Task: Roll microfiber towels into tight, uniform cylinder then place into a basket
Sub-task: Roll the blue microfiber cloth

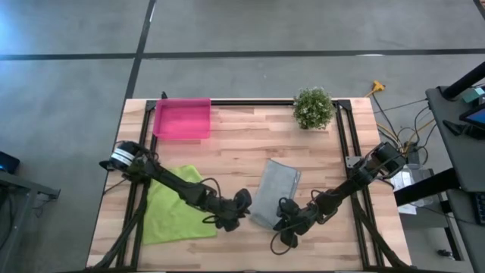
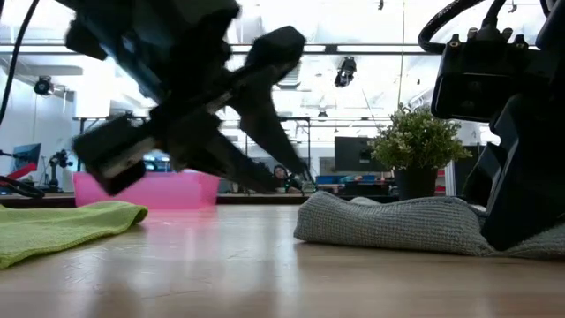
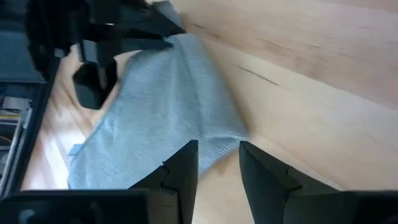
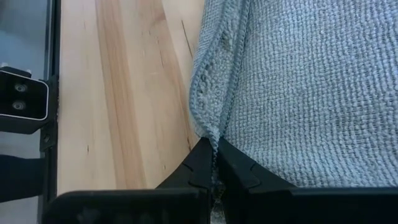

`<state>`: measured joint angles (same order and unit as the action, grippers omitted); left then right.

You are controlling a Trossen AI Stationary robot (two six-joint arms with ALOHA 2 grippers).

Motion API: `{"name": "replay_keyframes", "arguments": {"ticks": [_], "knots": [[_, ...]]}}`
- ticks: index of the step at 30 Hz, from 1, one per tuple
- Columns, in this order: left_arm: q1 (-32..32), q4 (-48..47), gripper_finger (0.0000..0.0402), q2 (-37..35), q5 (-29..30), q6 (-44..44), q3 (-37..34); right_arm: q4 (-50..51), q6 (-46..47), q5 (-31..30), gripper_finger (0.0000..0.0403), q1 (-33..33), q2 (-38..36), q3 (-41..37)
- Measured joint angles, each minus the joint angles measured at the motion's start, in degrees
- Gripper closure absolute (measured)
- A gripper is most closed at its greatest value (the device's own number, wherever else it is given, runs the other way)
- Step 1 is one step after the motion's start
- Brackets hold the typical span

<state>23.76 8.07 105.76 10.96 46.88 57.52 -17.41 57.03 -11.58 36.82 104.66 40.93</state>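
The wooden table (image 1: 318, 159) carries a potted plant (image 1: 313, 107) at its far edge. The green towel (image 1: 176, 206) lies flat under the left arm. The grey towel (image 1: 276, 192) lies mid-table; the right gripper (image 4: 216, 163) pinches its near edge, while the left gripper (image 3: 217, 163) hovers narrowly parted just beside its corner. The pink basket (image 1: 182, 119) holds nothing.

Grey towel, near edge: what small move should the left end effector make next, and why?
Probably ease forward and close on the grey towel's free corner: the right end effector already pinches its edge, while the left end effector is open, just short of it.
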Motion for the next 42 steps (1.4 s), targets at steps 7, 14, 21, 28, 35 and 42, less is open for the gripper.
{"name": "replay_keyframes", "arguments": {"ticks": [7, 14, 21, 28, 35, 42], "knots": [[1.9, 7.0, 0.03, -0.3, -5.6, 3.1, -0.6, 0.0, 0.0, 0.0, 0.0394, 0.0, 0.0, 0.0], [0.8, 10.0, 0.03, 4.3, -4.5, 7.1, -1.0, -0.4, 0.2, 0.1, 0.0394, 0.0, 0.0, 0.0], [0.2, 17.6, 0.03, 5.0, -4.6, 9.5, -0.6, -0.9, 0.7, 0.2, 0.0394, 0.0, 0.0, 0.0], [0.1, 14.6, 0.03, 6.9, -6.3, 9.2, -0.8, -1.0, 0.8, 0.1, 0.0394, 0.0, 0.0, 0.0], [-1.0, 14.8, 0.03, 8.8, -5.8, 8.4, -0.4, -1.0, 0.8, 0.0, 0.0394, 0.0, 0.0, 0.0], [-3.2, 8.5, 0.03, 9.0, -5.4, 0.0, 0.3, -1.1, 0.9, 0.0, 0.0394, 0.0, 0.0, 0.0]]}}
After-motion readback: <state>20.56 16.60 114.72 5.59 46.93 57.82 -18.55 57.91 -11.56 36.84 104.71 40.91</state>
